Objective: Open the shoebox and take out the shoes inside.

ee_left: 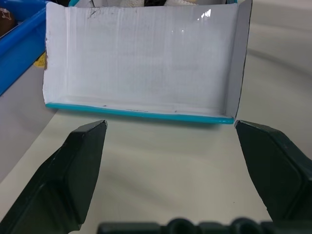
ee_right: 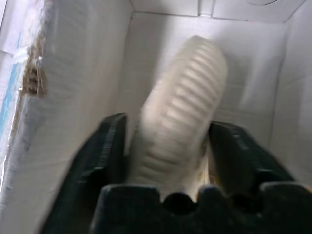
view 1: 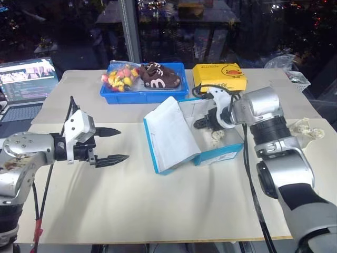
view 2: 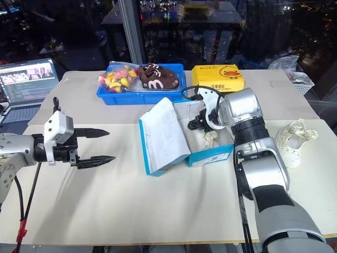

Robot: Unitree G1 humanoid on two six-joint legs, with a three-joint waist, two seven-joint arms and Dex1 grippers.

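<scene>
Item: shoebox (view 1: 210, 153), bright blue, standing open on the worktop (view 1: 131, 200); its white-lined lid (view 1: 169, 133) is folded back toward my left side.

Item: shoe in box (ee_right: 180, 117), cream-white, ribbed sole turned toward my right wrist camera. Its long axis runs away from the wrist, along the line of the fingers, toward the far wall of the box.

Item: right pincer (ee_right: 168, 146), reaching down into the box. One black finger stands on each flank of the shoe. The fingers are partly drawn in around it, but I cannot tell whether they have closed on it or a gap remains.

Item: second shoe (view 2: 292, 139), same cream-white, already out, lying on the worktop to the right of the box.

Item: left pincer (view 1: 108, 145), jaws spread wide, empty, hovering over the worktop well apart from the box on its lid side and pointing at the lid's inner face.

Judgement: my right arm is by far the nearer. The shoe lies straight ahead between its fingers, so I expect the next move to need only a firm closing across the shoe's width and a lift clear of the box walls.
</scene>
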